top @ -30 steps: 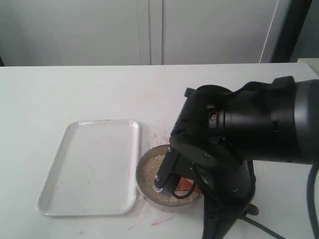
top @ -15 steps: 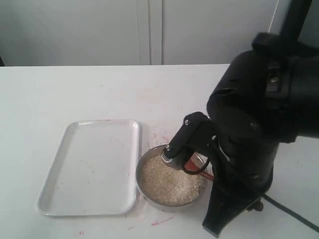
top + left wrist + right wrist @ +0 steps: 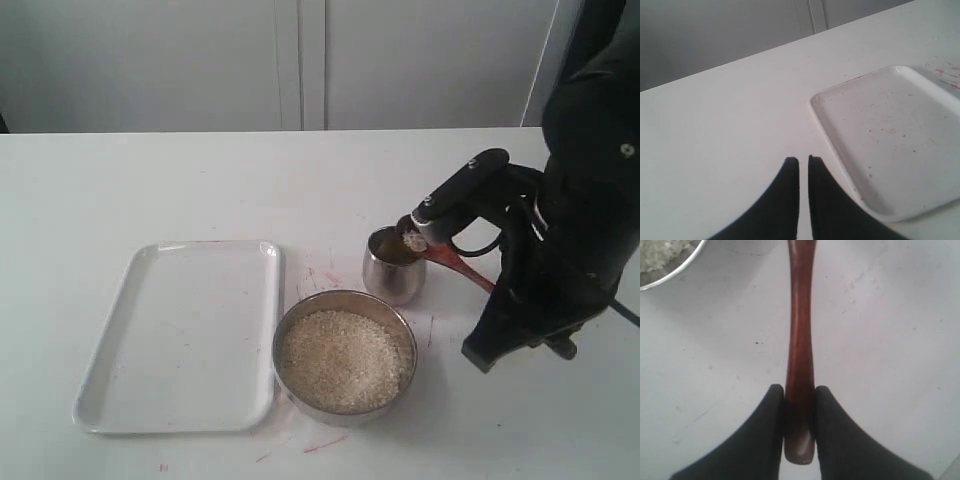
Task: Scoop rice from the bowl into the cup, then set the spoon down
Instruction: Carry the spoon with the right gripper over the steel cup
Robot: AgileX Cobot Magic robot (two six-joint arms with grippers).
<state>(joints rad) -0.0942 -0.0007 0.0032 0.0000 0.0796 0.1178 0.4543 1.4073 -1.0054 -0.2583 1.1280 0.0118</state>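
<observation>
The steel bowl [image 3: 283, 338] of rice [image 3: 344, 360] sits at the table's front centre, and its rim [image 3: 671, 276] with some rice [image 3: 655, 251] shows in the right wrist view. The steel cup [image 3: 390, 277] stands just behind the bowl, to its right. My right gripper [image 3: 800, 395] is shut on the end of the spoon's handle [image 3: 801, 320]. The spoon [image 3: 455, 262] slopes down toward the cup, its head [image 3: 412, 241] holding rice at the cup's rim. My left gripper [image 3: 803, 160] is shut on nothing, over bare table beside the tray, and is out of the exterior view.
A white rectangular tray [image 3: 180, 340] lies left of the bowl, almost touching it; its corner [image 3: 815, 100] shows in the left wrist view. The bulky black right arm [image 3: 585, 200] fills the right side of the table. Red marks stain the table around the bowl.
The right arm has lifted off the bowl and swung back and right, carrying the spoon with rice from the bowl to the cup's rim. The bowl now shows uncovered.
</observation>
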